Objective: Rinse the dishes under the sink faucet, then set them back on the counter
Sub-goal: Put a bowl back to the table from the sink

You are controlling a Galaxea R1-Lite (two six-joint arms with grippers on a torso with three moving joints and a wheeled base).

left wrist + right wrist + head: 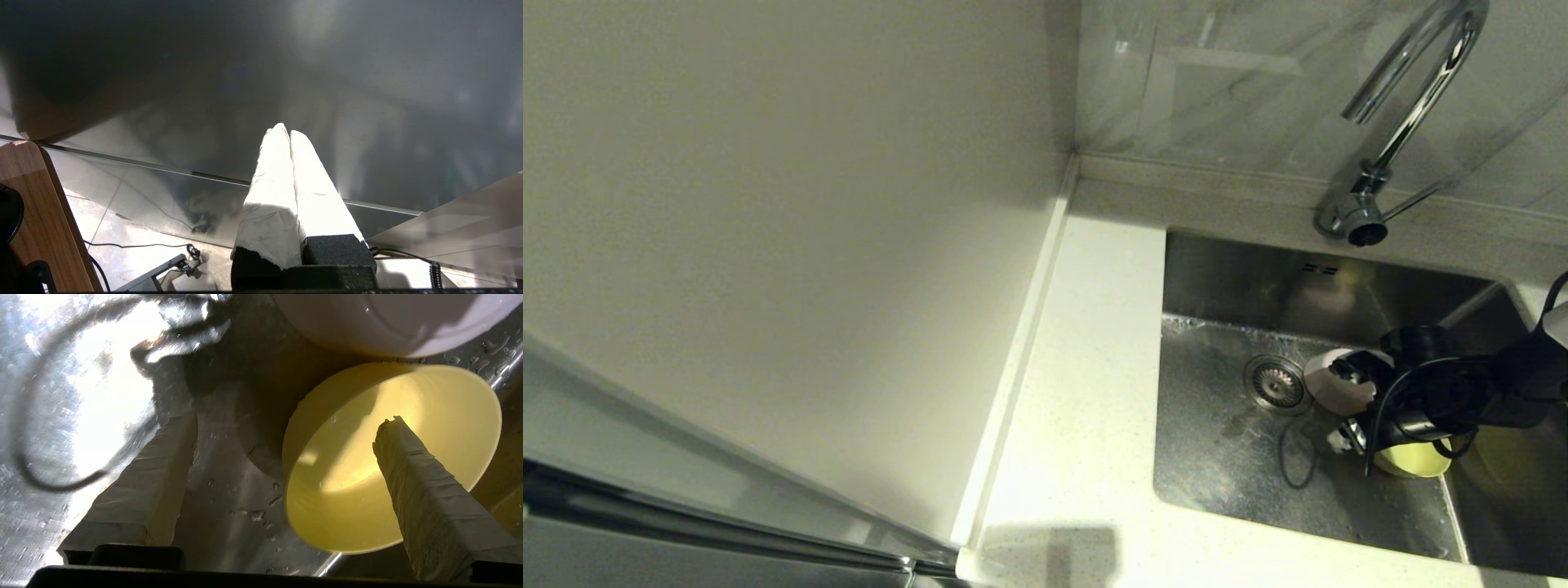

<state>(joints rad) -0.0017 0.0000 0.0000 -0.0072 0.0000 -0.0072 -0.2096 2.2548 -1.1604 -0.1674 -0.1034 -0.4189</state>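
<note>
In the steel sink (1225,465) my right gripper (1364,445) is open and low over the wet floor. The yellow-green bowl (392,465) lies tilted against the sink's right wall, also seen as the yellow-green bowl (1413,461) under the arm. One taped finger (416,477) is inside it, and the other finger (155,473) is outside on the floor side, so its rim is between them. The pale pink bowl (1339,384) sits beside the drain (1274,382), just past the gripper (288,420). The blue-white bowl is out of view. My left gripper (286,130) is shut and empty, parked low.
The chrome faucet (1413,98) arches over the sink's back edge, its side lever (1413,200) pointing right; no water shows. The white speckled counter (1086,392) lies left of the sink, bounded by a raised edge strip (1021,343) and a cream wall panel (792,229).
</note>
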